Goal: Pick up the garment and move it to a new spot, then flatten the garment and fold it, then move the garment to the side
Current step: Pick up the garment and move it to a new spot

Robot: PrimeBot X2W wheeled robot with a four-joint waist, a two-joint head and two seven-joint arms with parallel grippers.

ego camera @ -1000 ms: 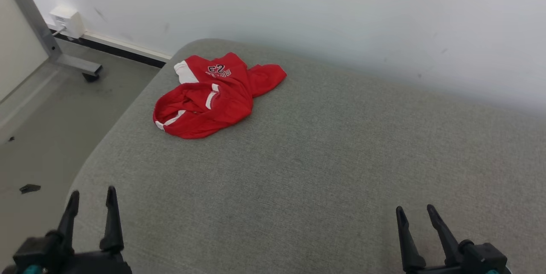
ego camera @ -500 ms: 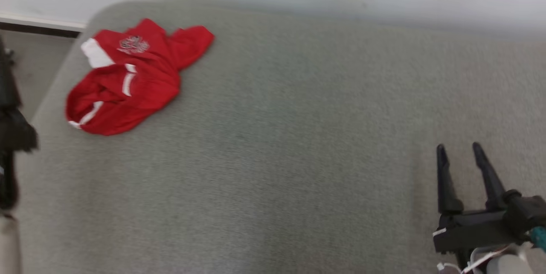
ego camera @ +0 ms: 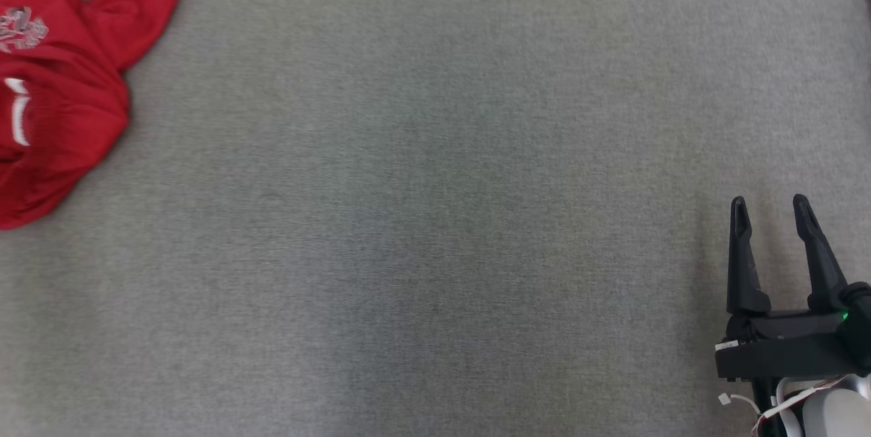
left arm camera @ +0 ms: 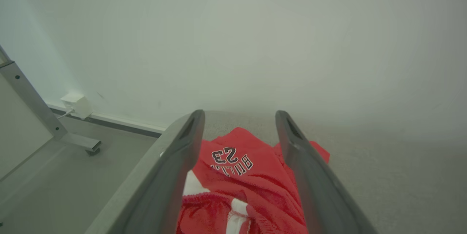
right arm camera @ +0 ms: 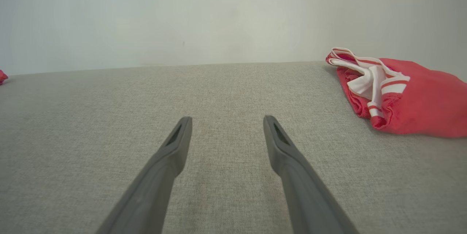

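Red jersey (ego camera: 61, 103), upper left of frame, looks light, limp and slippery; pinch a raised fold. Left gripper (left arm camera: 239, 113) and right gripper (ego camera: 769, 200) both spread wide, empty

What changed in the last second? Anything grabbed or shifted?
The head camera swung right and down, so the red garment now sits at that view's left edge, its crumpled shape unchanged. Nothing was grasped or released. Both end effectors stayed open: the right end effector over the grey cushion, the left end effector pointing at the garment.
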